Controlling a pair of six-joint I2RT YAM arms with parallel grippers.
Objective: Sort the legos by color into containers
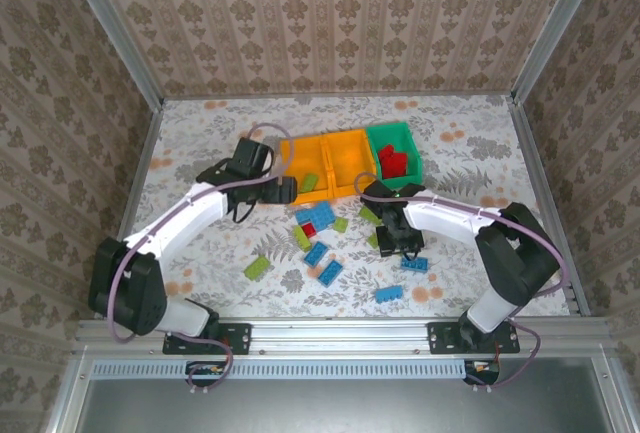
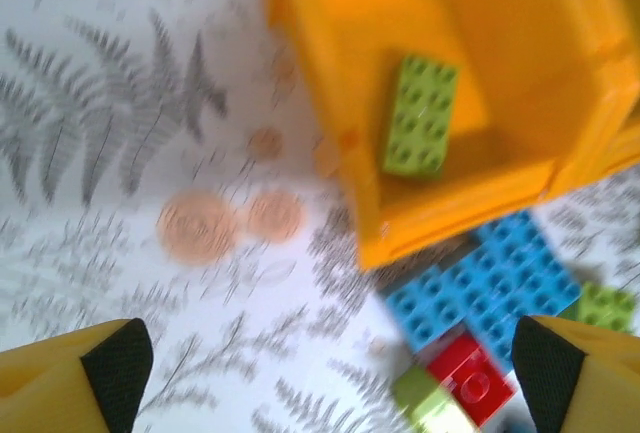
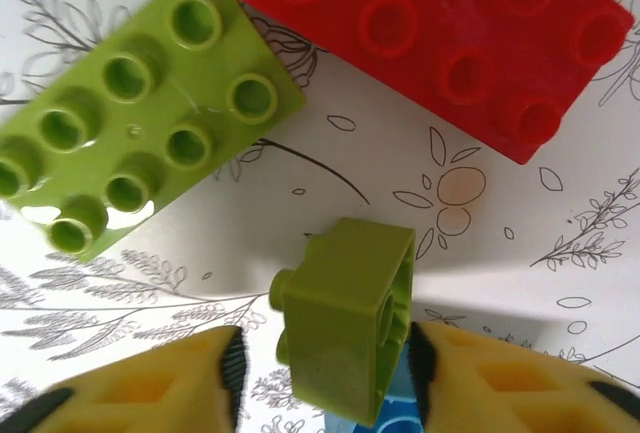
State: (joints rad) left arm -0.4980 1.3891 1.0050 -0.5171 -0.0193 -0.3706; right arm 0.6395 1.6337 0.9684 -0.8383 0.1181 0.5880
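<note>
Hovering my left gripper (image 2: 330,393) well above the table, pads spread wide, nothing between them. The left orange bin (image 2: 520,43) is ahead and to the right of it, near corner closest. One lime lego (image 2: 420,115) lies flat in that bin, studs up, by the near wall. Outside that corner, ahead-right of the gripper, are blue legos (image 2: 490,283) packed together, with a red lego (image 2: 465,378) touching them.

In the top view the three bins stand in a touching row beyond both grippers. The left orange bin (image 1: 300,143) holds the lime lego (image 1: 310,182). The middle orange bin (image 1: 350,158) comes next. The green bin (image 1: 395,131) holds a heap of red legos (image 1: 393,161).

My right gripper (image 3: 325,373) is closing on a small lime lego (image 3: 350,318) turned on its side, studs toward the left pad. Ahead-left of the fingers a long lime lego (image 3: 130,118) lies flat on the table. Ahead-right is a long red lego (image 3: 440,43), apart from it. In the top view the green bin is ahead of my right gripper (image 1: 395,243), not touching.
</note>
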